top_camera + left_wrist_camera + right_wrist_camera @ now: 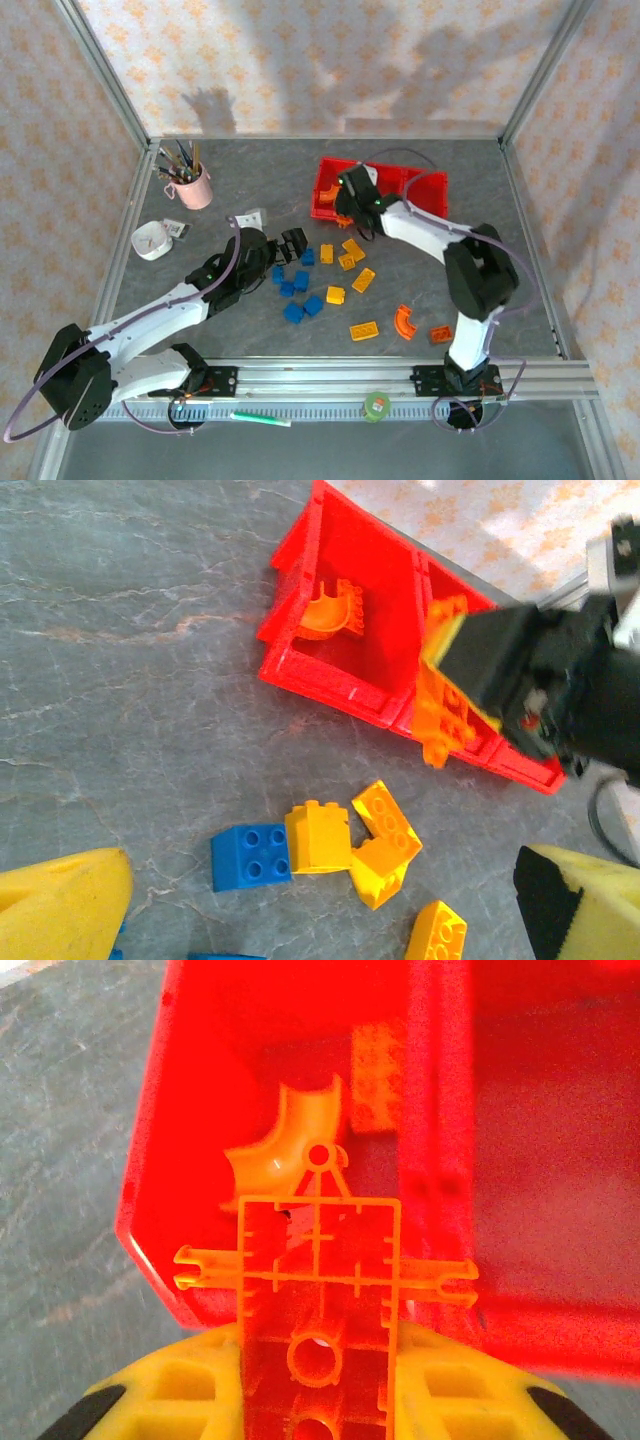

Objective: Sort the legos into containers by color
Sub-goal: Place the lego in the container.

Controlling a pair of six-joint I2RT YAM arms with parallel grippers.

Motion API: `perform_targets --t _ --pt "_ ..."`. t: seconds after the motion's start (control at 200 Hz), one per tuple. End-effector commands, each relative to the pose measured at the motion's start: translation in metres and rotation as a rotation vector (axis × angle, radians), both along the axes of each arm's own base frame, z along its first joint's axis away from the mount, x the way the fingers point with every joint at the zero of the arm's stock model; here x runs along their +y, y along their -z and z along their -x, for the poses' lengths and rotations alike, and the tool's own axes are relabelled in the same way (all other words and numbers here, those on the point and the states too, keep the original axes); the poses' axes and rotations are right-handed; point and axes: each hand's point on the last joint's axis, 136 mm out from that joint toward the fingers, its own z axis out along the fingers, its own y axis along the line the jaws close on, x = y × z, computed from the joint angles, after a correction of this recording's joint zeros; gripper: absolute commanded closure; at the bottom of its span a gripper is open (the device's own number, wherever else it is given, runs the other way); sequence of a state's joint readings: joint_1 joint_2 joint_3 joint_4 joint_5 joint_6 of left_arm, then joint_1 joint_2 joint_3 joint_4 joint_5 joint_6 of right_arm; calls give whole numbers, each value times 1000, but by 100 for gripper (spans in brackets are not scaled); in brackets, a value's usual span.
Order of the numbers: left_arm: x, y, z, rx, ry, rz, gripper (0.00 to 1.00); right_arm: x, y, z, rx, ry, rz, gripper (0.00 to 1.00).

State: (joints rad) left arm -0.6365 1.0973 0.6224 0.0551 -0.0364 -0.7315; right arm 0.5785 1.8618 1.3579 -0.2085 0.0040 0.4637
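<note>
Now the right gripper (352, 203) is squeezed tight on an orange brick (320, 1260), just over the left end of the red containers (428, 188), where an orange arch (285, 1145) lies inside. The left gripper (290, 243) is wide open and holds nothing, close to the loose legos (293, 312).

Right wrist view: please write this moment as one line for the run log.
right gripper: shut on orange brick | position: over red tray, near compartment with orange arch | left gripper: open, over loose bricks

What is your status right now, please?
Right pincer shut on orange lego, over containers. Left pincer open, empty. Many legos unsorted. Nothing blocking the drop.
</note>
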Motion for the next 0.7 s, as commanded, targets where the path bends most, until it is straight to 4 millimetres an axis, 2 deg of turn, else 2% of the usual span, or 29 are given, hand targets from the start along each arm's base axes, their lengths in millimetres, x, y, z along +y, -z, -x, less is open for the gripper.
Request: perform_targets --t 0.0,0.17,0.24,0.35,0.516,0.646,0.696 --pt "2 -9 -8 -12 -4 -19 1 6 -1 -31 -22 -40 48 75" --pt "2 -9 -12 -9 -5 -17 1 13 7 -68 -15 -39 83 74" --pt "1 -9 -13 -9 0 -18 1 17 1 -76 -22 -50 76 64" --pt "-2 -11 -15 -9 10 -19 1 23 -23 -79 -54 -73 50 52" --pt "-3 -16 -17 -13 10 -16 1 19 -62 -63 -109 -99 13 44" --pt "-7 -23 -17 -28 24 10 1 10 -74 -31 -105 -133 -25 43" --pt "-11 -23 -16 -27 42 27 1 0 -71 -16 -92 -121 -23 41"
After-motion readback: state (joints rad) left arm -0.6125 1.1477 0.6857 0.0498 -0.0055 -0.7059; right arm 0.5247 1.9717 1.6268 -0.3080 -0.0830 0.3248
